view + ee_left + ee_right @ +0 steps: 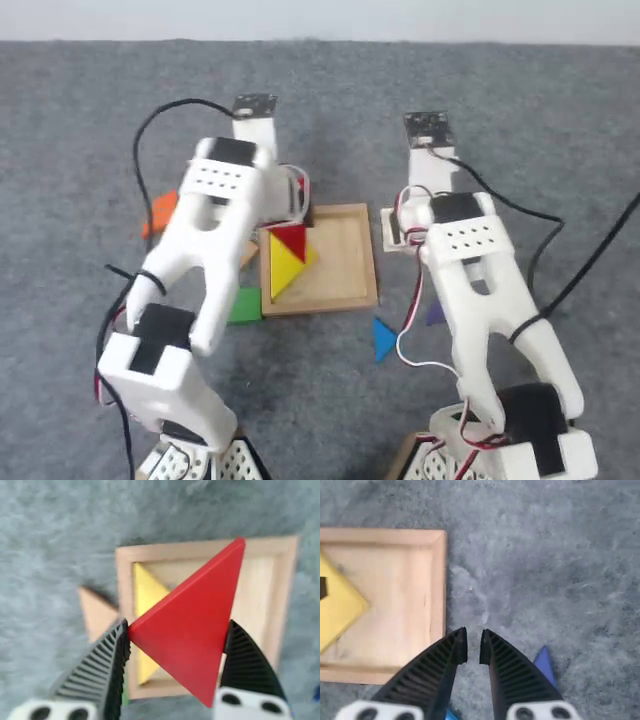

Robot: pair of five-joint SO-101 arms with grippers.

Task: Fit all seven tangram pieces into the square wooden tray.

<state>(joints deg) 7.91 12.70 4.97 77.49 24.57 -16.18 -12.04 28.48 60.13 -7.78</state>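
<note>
While the left gripper [177,630] hangs over the square wooden tray [340,210], its ribbed fingers are clamped on a red triangle [195,605], one finger on each side. The red triangle is held above the tray's left half. The tray lies near the middle of the grey worktop [520,120]. A yellow triangle [285,270] lies flat inside the tray along its left wall, and the red one covers part of it in the left wrist view.

The right gripper [473,647] hovers over bare worktop just beside the tray's right rim, drawn almost closed with nothing between its fingers.

Five pieces lie outside the tray:
- A green piece [244,305] lies just beside its near left corner.
- A pale tan triangle [97,612] lies just beside its left rim.
- An orange piece [162,212] lies farther toward the worktop's left edge.
- A blue piece [383,338] lies near the tray's near right corner.
- A purple piece [434,314] lies a little farther right, partly hidden by the right arm.
</note>
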